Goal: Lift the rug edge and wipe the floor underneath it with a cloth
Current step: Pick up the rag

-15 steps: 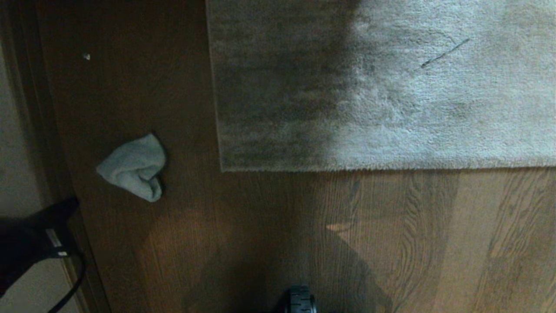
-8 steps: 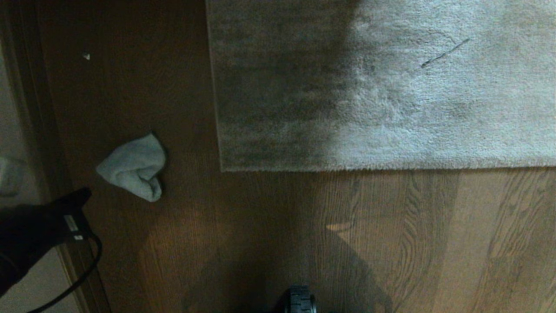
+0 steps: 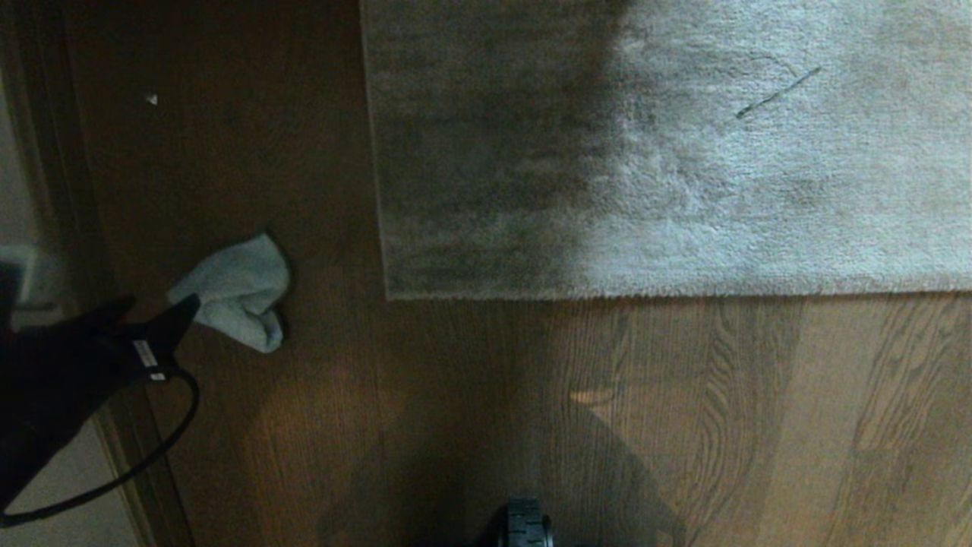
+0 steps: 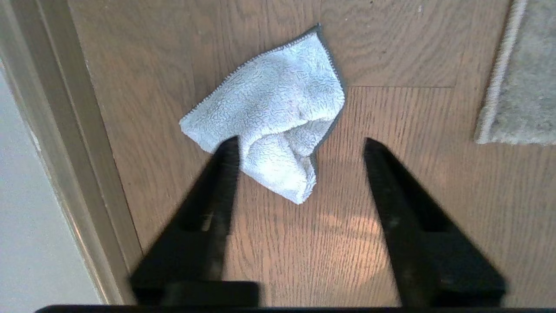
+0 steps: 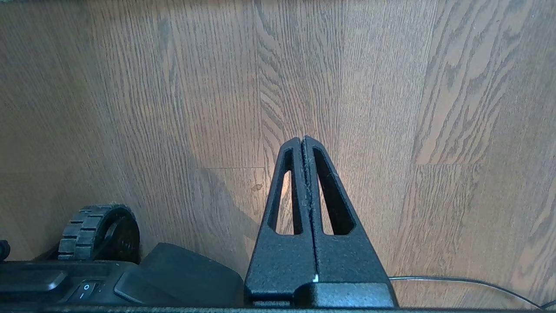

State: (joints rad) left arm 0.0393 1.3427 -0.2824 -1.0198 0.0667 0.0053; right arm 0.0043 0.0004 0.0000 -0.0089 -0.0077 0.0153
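Terry cloth crumpled on floor, frame left; left gripper spread wide above its left edge, lowering to grab. Right gripper closed, empty, parked.

The head camera looks steeply down on the brown wood-plank floor. The left wrist camera, nearer, faces the crumpled pale blue terry cloth, seen at nine o'clock from the head. The right wrist camera looks close down at bare planks.
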